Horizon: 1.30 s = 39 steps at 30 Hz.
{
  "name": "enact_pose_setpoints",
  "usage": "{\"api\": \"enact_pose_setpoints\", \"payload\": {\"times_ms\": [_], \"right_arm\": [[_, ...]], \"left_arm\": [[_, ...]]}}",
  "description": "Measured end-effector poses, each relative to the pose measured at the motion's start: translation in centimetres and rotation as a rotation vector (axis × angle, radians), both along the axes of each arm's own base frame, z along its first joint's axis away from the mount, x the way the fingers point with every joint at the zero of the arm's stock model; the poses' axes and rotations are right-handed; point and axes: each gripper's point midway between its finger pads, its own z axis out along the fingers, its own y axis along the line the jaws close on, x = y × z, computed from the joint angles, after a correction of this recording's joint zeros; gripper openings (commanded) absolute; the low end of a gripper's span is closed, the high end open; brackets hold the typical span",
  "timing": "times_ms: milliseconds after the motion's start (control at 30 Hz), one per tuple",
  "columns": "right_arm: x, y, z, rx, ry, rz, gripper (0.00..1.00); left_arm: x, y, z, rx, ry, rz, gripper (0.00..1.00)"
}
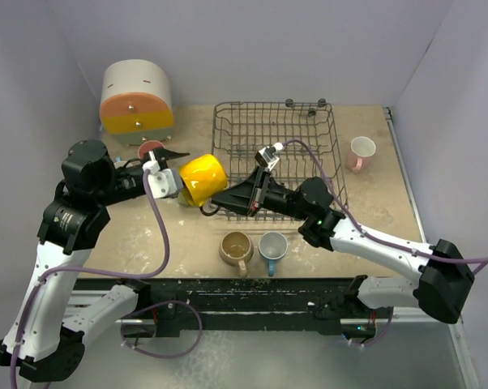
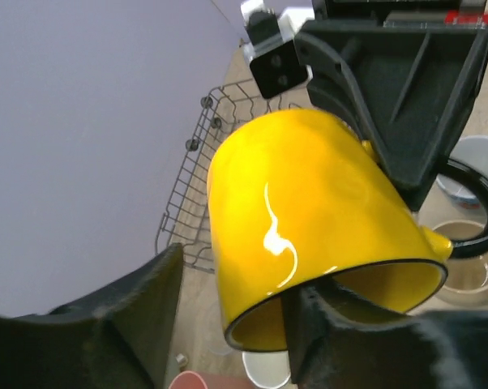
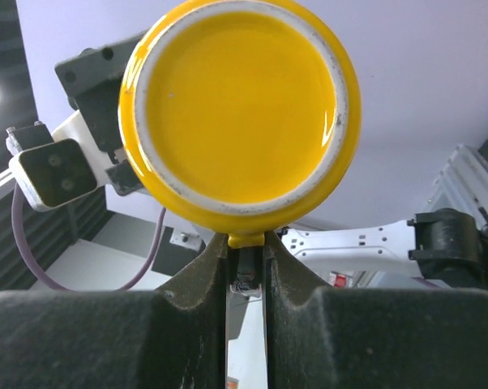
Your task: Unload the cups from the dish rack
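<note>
A yellow mug (image 1: pixel 203 180) hangs on its side in the air left of the dish rack (image 1: pixel 276 146), a dark wire basket that holds no cups. My right gripper (image 1: pixel 213 204) is shut on the mug's handle (image 3: pixel 246 240), and the mug's base (image 3: pixel 240 109) faces that wrist camera. My left gripper (image 1: pixel 177 172) stands open at the mug's mouth. One of its fingers (image 2: pixel 333 324) is inside the rim, and the other (image 2: pixel 106 324) is apart from the outer wall. A tan mug (image 1: pixel 237 248) and a blue mug (image 1: pixel 272 245) stand on the table near the front.
A pink mug (image 1: pixel 361 152) stands right of the rack. A salmon tumbler (image 1: pixel 152 150) stands behind my left gripper, in front of the rounded white, orange and yellow drawer box (image 1: pixel 136 99). Walls close in on the left, back and right.
</note>
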Motion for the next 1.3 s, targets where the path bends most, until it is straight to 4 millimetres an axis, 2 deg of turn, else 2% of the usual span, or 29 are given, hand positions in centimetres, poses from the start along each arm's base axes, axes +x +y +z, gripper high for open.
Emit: {"api": "enact_pose_setpoints", "payload": {"times_ms": [67,133,167,300,367,467,533,600,733,833,933,1100,1300], "right_arm": [[-0.2,0.5,0.2,0.022,0.011,0.002,0.0],[-0.3,0.7,0.7,0.052,0.02,-0.001,0.07],[-0.6,0.8,0.9,0.058,0.026,0.006,0.14],[-0.8,0.7,1.8,0.099,0.044,0.008,0.58],[-0.8,0.7,1.7,0.091,0.032,0.002,0.79],[-0.3,0.3,0.7,0.029,0.026,-0.027,0.94],[0.6,-0.4,-0.6,-0.055,0.028,-0.07,0.97],[2.5,-1.8,-1.9,-0.155,0.028,-0.147,0.98],[6.9,-6.3,-4.0,-0.384,0.02,-0.367,1.0],[8.9,-9.2,-4.5,-0.532,0.0,-0.492,1.0],[9.5,-11.2,-5.0,-0.66,-0.026,-0.564,1.0],[9.7,-13.8,-7.6,-0.838,-0.024,-0.622,1.0],[9.6,-16.4,-10.1,-0.984,-0.001,-0.667,1.0]], "left_arm": [[-0.4,-0.1,0.7,-0.017,-0.002,-0.01,0.26],[-0.6,-0.2,1.0,-0.025,-0.009,-0.016,0.0],[-0.5,-0.1,1.4,-0.029,-0.026,-0.014,0.0],[-0.5,0.2,2.1,-0.03,-0.07,-0.002,0.0],[-0.7,0.2,1.8,-0.03,-0.053,-0.002,0.0],[-0.9,0.4,0.1,-0.001,0.014,0.002,0.0],[-0.7,0.6,-1.7,0.047,0.062,0.006,0.0],[-0.5,0.9,-4.1,0.111,0.132,0.013,0.0],[0.3,2.1,-10.6,0.302,0.315,0.032,0.0],[1.0,3.4,-16.1,0.459,0.47,0.048,0.0],[0.9,4.8,-20.3,0.58,0.585,0.064,0.0],[0.8,6.0,-23.8,0.679,0.64,0.093,0.0],[0.0,4.5,-28.2,0.79,0.639,0.061,0.0]]}}
